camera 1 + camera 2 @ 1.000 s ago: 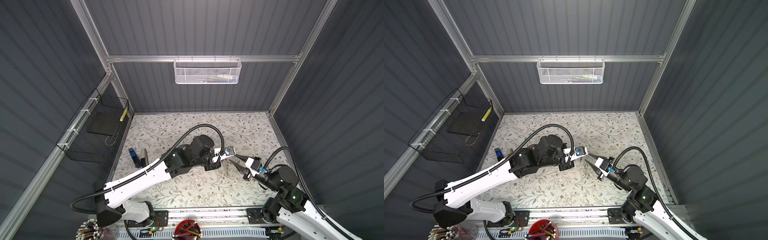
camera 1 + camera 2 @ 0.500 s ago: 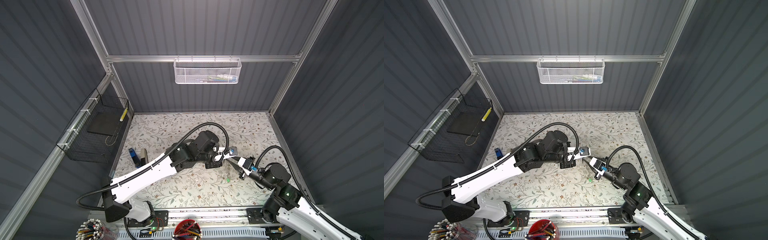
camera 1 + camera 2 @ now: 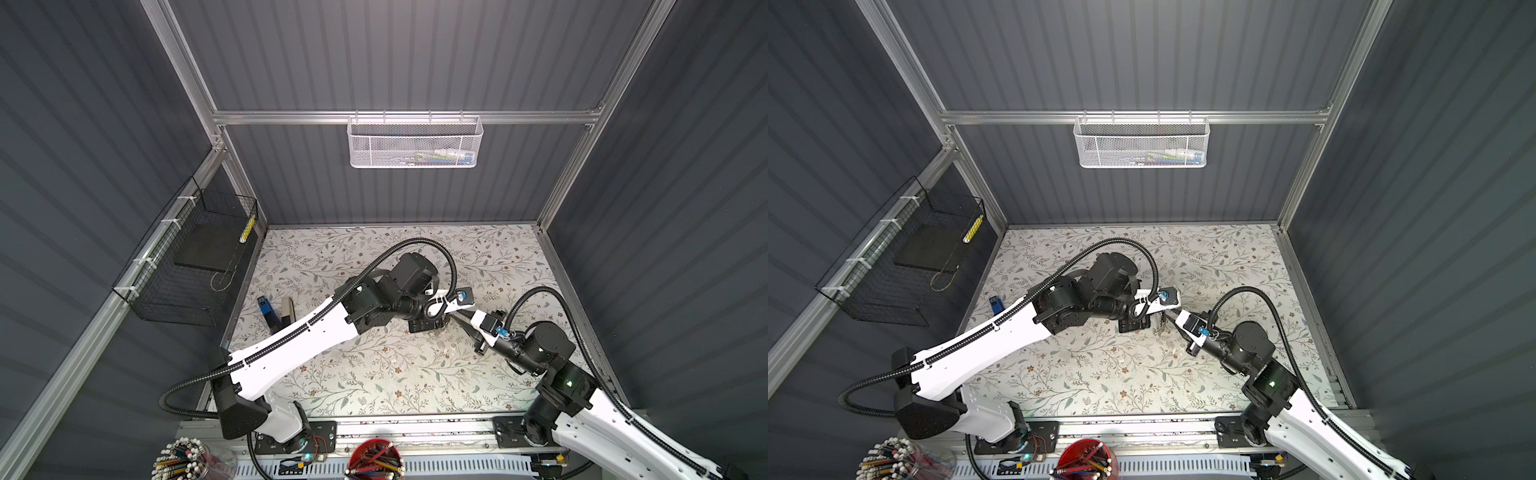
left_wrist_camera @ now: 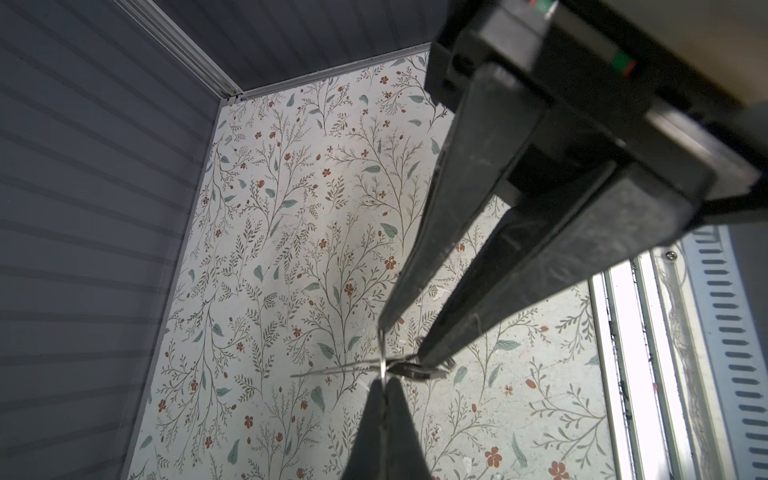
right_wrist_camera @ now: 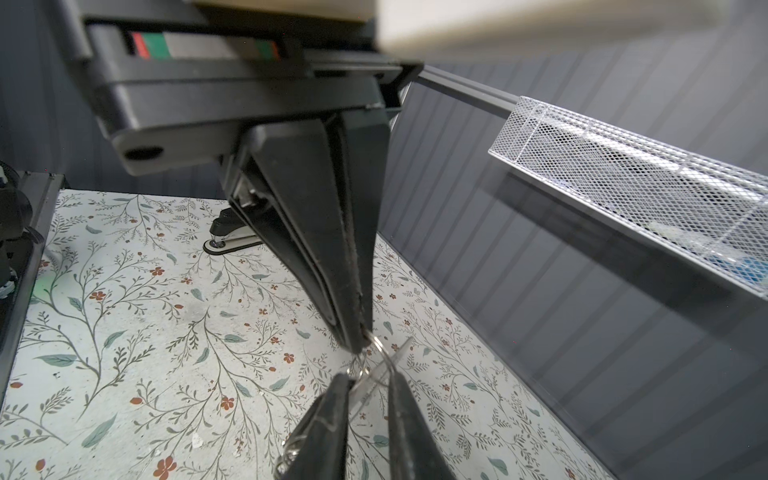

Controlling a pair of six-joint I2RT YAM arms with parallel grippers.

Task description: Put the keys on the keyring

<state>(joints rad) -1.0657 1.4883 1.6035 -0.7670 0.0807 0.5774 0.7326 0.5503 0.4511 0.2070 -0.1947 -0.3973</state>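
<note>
1. Keys hang in the air between my arms, though only one shows. My left gripper (image 5: 360,344) is clenched on its thin wire ring (image 5: 384,345), holding it above the floral table (image 5: 124,332).
2. That metal key (image 5: 399,353) dangles from the ring, slanting down.
3. My right gripper (image 5: 368,377) straddles the key, jaws apart, gripping nothing.
4. I judge this the key handover stage. I can see the keyring in both wrist views.
5. Next I should close squarely on the key without twisting the ring.
</note>
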